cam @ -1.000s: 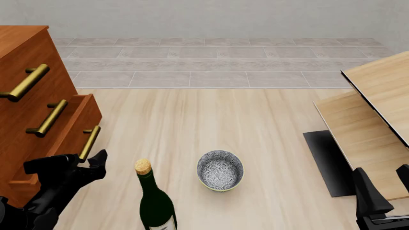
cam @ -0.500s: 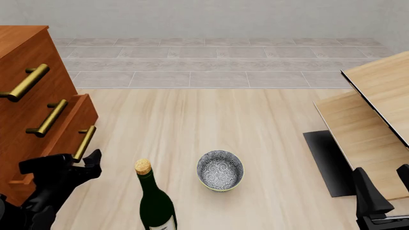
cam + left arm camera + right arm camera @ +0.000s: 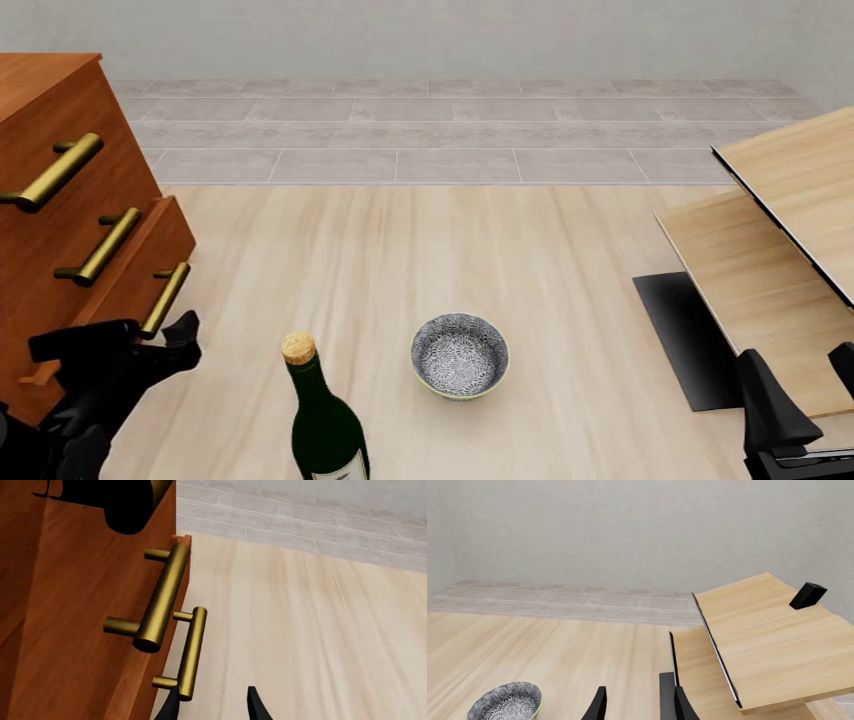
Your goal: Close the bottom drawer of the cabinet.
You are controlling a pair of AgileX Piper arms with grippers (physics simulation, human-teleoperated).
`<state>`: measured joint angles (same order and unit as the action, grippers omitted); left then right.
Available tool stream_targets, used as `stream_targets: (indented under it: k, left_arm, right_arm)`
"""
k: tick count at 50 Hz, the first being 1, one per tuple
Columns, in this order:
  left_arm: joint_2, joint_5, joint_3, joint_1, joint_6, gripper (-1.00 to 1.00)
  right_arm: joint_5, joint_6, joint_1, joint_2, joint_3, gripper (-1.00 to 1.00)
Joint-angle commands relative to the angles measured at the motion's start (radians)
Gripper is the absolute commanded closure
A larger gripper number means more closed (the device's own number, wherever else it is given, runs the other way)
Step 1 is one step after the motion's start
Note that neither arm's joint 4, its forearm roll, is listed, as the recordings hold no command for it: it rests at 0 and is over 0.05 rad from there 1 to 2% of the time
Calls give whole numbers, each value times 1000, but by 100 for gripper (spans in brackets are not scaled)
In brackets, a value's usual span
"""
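Observation:
The reddish-brown cabinet stands at the left edge of the front view. Its bottom drawer sticks out a little from the cabinet face, with the lowest brass handle on its front. My left gripper is open, right at the near end of that handle. In the left wrist view, one fingertip overlaps the end of the handle; the other is out over the floor. The left gripper holds nothing. My right gripper is open and empty at the bottom right, also shown in its wrist view.
A dark green corked bottle stands just right of the left gripper. A patterned bowl sits mid-floor. Pale wood furniture and a black mat are at the right, close to the right gripper.
The bottom drawer has slid left, further into the cabinet. My left gripper has moved left with it, staying at the handle. The right arm has not moved.

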<state>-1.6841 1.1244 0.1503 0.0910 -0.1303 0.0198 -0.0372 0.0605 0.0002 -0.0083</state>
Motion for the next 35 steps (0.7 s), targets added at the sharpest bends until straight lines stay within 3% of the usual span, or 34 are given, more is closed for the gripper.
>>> stream_targets:
  k: [1,35]
  left_arm:
    - [-21,6,6,46,16,-100]
    - [-39,0,24,112,52,-100]
  right_arm:
    - [-2,1,0,0,-1,-100]
    - [1,2,1,0,1,-100]
